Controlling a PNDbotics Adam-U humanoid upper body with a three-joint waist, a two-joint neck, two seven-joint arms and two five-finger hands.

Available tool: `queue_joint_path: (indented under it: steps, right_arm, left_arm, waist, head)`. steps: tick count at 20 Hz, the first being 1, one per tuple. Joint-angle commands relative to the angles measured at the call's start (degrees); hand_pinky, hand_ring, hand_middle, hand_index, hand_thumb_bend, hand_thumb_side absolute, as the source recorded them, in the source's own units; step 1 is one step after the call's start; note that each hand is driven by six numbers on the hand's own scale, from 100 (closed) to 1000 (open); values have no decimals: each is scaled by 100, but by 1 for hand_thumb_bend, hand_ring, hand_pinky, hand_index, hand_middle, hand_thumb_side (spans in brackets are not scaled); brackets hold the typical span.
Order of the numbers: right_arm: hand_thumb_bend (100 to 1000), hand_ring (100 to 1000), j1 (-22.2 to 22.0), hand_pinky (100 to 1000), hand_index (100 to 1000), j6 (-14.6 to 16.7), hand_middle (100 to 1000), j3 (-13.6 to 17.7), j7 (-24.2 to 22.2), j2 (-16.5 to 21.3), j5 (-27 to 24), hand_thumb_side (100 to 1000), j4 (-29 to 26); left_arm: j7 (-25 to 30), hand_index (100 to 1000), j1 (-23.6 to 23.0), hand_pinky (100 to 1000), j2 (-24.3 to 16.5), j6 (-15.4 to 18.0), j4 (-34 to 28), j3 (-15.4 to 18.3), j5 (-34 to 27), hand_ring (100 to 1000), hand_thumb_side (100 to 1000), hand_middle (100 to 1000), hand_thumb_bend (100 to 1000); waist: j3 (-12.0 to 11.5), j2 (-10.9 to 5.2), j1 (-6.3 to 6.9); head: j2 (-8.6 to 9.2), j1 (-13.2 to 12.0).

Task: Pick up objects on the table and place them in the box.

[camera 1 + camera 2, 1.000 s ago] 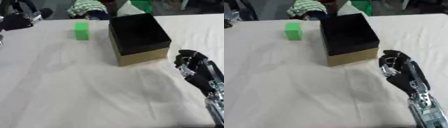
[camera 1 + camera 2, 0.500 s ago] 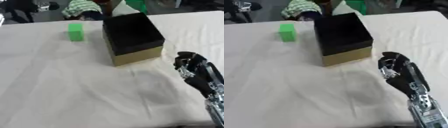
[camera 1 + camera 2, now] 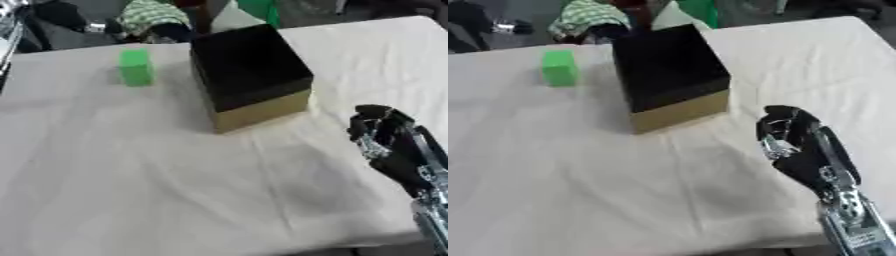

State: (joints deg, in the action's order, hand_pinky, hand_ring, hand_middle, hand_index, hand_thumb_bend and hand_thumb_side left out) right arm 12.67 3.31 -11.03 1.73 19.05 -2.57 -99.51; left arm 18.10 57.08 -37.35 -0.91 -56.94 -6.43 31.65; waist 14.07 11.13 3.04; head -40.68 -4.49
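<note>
so the box point(image 3: 251, 75), black inside with tan outer walls, stands open toward the far middle of the table point(image 3: 131, 175), which is covered in a pale wrinkled cloth. just left of the box, apart from it, a green block point(image 3: 135, 67) stands upright on the cloth. the right hand point(image 3: 794, 145) shows at the lower right, near the box's right corner; its fingers look curled inward and hold nothing, though the blur makes that uncertain. the left hand shows at the top left edge of both views.
</note>
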Motion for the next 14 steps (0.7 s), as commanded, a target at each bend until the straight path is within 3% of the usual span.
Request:
queue_joint_path:
  steps: [1,7,14]
  right_arm:
    - [211,625,94,605,762,16,622,-1,-28,139,6,351,-89]
    - [211,625,138,605,762,21,622,-9,-37,160,13,353,-100]
    - [213,625,179,604,762,24,622,2,-21,173,33,359,-118]
  left_arm:
    - [-67,894,187,869,-92,223,428,99,313,877,394,863,865]
    - [-391,888,305,866,-15,641,1267,215,894,870,335,855,830]
    - [-586,883,331,861,110,844,1512,447,1683,863,228,847,756]
  waist:
    - [58,-65,9]
    - [217,-6,88]
    - [315,121,137]
  head:
    - [102,-37]
    - [152,-74]
    - [223,-109]
